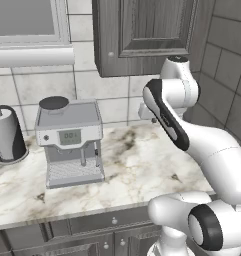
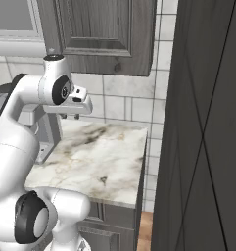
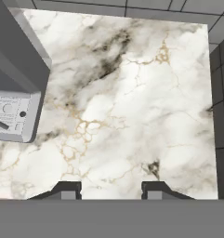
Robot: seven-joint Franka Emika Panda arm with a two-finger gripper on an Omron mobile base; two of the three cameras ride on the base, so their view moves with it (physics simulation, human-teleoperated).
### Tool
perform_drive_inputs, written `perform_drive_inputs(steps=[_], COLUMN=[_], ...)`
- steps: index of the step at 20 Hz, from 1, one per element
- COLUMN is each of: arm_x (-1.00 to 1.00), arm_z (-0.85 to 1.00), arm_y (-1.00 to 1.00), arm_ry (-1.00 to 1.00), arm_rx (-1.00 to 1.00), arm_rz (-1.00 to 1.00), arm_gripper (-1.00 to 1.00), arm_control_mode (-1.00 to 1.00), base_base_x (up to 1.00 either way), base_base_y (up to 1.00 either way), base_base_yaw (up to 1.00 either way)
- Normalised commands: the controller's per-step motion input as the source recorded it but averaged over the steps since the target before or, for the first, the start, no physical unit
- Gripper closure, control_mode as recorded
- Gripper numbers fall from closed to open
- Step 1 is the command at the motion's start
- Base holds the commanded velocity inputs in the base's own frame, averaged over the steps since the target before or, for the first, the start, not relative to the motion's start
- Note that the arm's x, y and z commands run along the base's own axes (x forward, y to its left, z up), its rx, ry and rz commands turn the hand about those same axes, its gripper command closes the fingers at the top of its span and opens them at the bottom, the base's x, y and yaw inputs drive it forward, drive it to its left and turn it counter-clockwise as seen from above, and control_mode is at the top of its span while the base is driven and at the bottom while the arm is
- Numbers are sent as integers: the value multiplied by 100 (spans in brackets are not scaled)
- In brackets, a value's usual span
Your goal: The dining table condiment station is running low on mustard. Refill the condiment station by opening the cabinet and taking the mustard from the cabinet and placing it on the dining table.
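Below shut cabinet [image 1: 142,35], gripper [image 3: 111,188] jaws apart, empty, over marbled counter [image 1: 137,165]; coffee machine [image 1: 72,142] beside, paper-towel roll [image 1: 7,135] further left.

The white arm rises from its base, folds back at a dark-jointed elbow, then reaches up and forward with the wrist held high. The hand [image 2: 70,116] hangs from the wrist, flat and level, pointing straight down at the worktop [image 2: 105,157] and well above it. In the right base view its two short fingers [image 2: 64,116] show as small dark stubs under the white hand body. From the hand's own camera the two dark fingertips [image 3: 67,189] stand apart with a clear gap between them, nothing gripped, only bare marbled stone below.
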Motion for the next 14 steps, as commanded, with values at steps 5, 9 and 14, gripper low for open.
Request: perform_drive_inputs(steps=[5,9,14], arm_x=[-2,0,0], arm_z=[0,0,0], arm_y=[4,0,0], arm_ry=[-1,0,0], arm_rx=[-2,0,0], arm_rz=[0,0,0], arm_gripper=[-100,-100,-100], arm_control_mode=[-100,-100,-100], base_base_x=[0,0,0], base_base_y=[0,0,0], base_base_yaw=[0,0,0])
